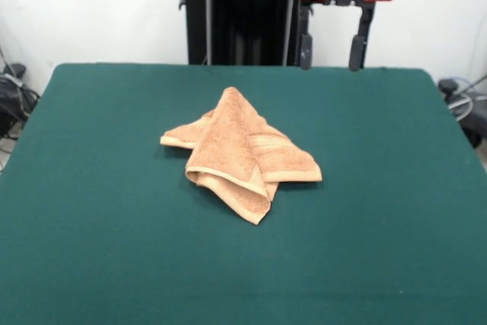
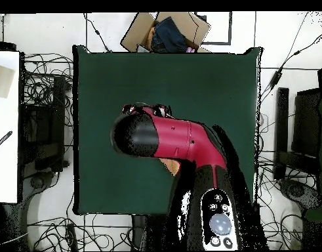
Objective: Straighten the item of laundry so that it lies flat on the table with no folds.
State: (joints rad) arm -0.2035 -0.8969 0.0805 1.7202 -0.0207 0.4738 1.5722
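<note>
White wall stands behind the scene, and below it spreads the large rectangular table with a dark green felt-like top [image 1: 99, 211], bare around its single item. Near the middle of that surface lies the small light orange-tan terry towel [image 1: 242, 159], crumpled and folded over itself. It rises to a soft peak at its far end, with one flap draped down toward the near side and ending in a doubled corner. Another layer spreads out to the picture's right, showing a woven band and a hemmed edge, and a smaller corner pokes out to the picture's left. The hems curl where the layers overlap.

At the top of the front view, the red and black arm's gripper [image 1: 332, 51] hangs above the far edge of the table, well apart from the towel. Its two dark fingers [image 1: 306, 49] point down with a clear gap between them, holding nothing.

From above, the red and black arm [image 2: 173, 139] stretches across the middle of the green top and covers most of the towel; only a small tan patch [image 2: 170, 165] peeks out beside it. Beyond the far edge of the table sits an open cardboard box [image 2: 140, 33] with dark cloth inside, and tangled black cables [image 2: 42, 88] lie on the pale floor along the sides
</note>
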